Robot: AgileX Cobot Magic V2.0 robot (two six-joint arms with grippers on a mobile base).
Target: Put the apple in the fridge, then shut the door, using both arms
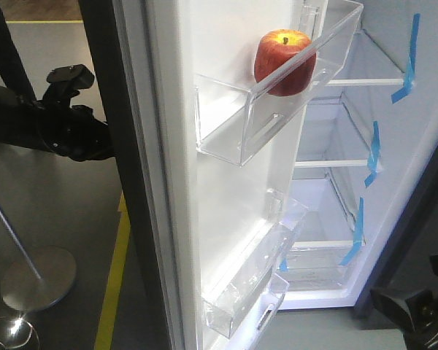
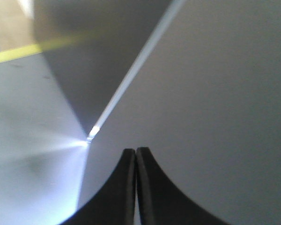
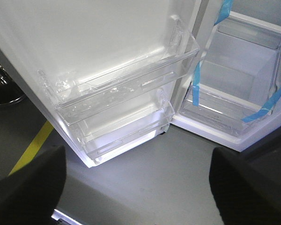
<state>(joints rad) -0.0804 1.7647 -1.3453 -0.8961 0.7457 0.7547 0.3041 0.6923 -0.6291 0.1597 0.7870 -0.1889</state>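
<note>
Red apple (image 1: 283, 62) at the right end of the top clear bin (image 1: 237, 135) on the open door (image 1: 204, 219), fridge (image 1: 423, 146) with blue tape (image 1: 409, 58) beyond, left gripper (image 2: 135, 150) pinched closed and empty behind the door's outer face, right gripper (image 3: 136, 152) spread wide, holding nothing.

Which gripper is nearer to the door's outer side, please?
Left. The left gripper is shut, close by the door on its outer side; the right gripper hangs open, low, before its inner bins.
</note>
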